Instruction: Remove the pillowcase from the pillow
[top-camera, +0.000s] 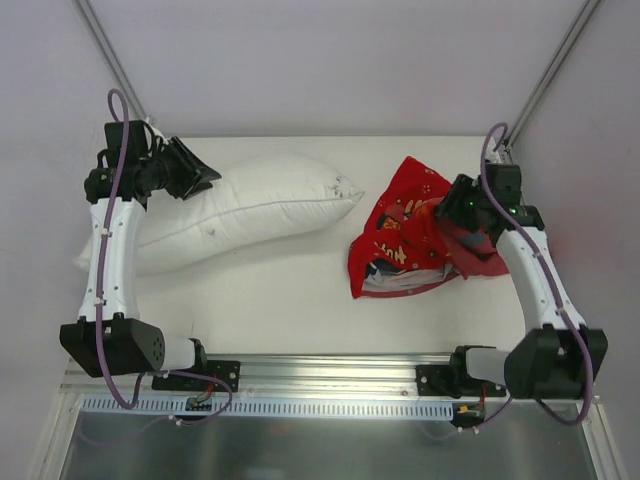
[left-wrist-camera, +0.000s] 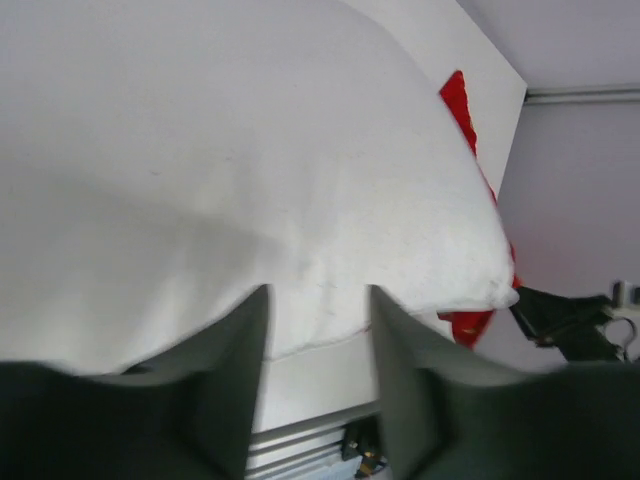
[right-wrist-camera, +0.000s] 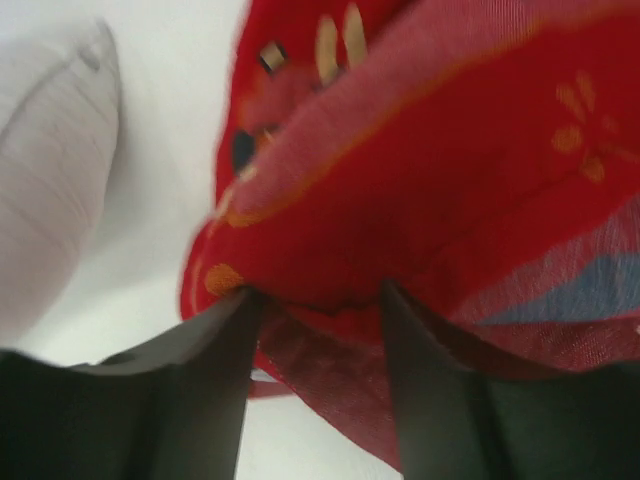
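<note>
The white pillow (top-camera: 260, 205) lies bare on the left half of the table, slanting from near left to far middle. The red printed pillowcase (top-camera: 405, 245) sits crumpled in a heap to its right, apart from it. My left gripper (top-camera: 200, 175) hovers open over the pillow's far left edge; in the left wrist view its fingers (left-wrist-camera: 318, 295) frame the pillow (left-wrist-camera: 250, 150) seam with nothing gripped. My right gripper (top-camera: 455, 208) is over the heap's right side; its spread fingers (right-wrist-camera: 320, 295) straddle a fold of the pillowcase (right-wrist-camera: 450, 150), jaws wide apart.
Bare white table (top-camera: 280, 300) lies between the pillow and the near edge. A metal rail (top-camera: 320, 365) runs along that edge by the arm bases. Grey walls and two slanted frame bars close the back. The pillow's corner (right-wrist-camera: 50, 150) shows left in the right wrist view.
</note>
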